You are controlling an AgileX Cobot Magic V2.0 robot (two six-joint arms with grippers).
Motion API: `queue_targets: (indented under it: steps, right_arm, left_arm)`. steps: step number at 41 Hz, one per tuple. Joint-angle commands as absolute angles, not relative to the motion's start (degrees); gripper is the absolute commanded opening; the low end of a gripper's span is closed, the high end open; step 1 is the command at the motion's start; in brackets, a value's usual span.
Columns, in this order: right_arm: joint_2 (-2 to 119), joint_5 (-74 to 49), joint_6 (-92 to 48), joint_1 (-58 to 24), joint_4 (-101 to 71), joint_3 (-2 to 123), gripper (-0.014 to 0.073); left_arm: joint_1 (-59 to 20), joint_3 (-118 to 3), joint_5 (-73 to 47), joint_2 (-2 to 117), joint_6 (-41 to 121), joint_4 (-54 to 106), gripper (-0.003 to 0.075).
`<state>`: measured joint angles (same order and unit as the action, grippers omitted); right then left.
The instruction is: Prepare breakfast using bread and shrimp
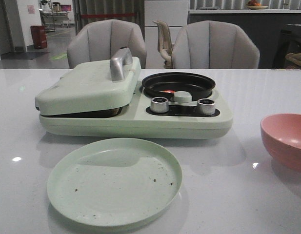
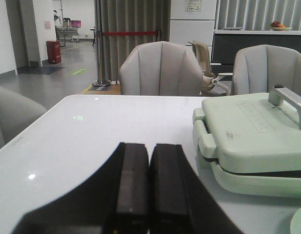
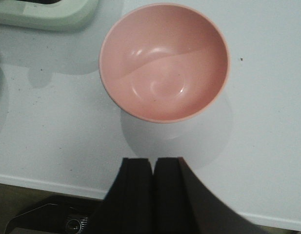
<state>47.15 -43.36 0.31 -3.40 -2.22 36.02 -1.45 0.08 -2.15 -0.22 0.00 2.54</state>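
Observation:
A small orange-red shrimp (image 1: 168, 91) lies in the black round pan (image 1: 178, 84) on the right half of the pale green breakfast maker (image 1: 135, 124). The maker's left lid (image 1: 89, 87) is down; the bread is hidden or out of view. An empty pale green plate (image 1: 114, 181) sits in front of the maker. My left gripper (image 2: 149, 148) is shut and empty, well above the table to the left of the maker's lid (image 2: 252, 131). My right gripper (image 3: 153, 162) is shut and empty, near the table's front edge, just short of the empty pink bowl (image 3: 165, 61).
The pink bowl (image 1: 286, 139) stands at the table's right side. Two knobs (image 1: 159, 104) (image 1: 206, 106) sit on the maker's front. Grey chairs (image 1: 109, 44) stand behind the table. The table's front edge (image 3: 38, 183) runs close by the right gripper.

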Motion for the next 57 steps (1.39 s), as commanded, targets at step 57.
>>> queue_targets:
  steps: [57]
  right_arm:
    - [11.0, -3.9, -0.3, -4.0, -0.3, 12.9, 0.0036]
  left_arm:
    - [-1.8, 0.4, 3.4, -1.4, 0.0, 2.5, 0.0101]
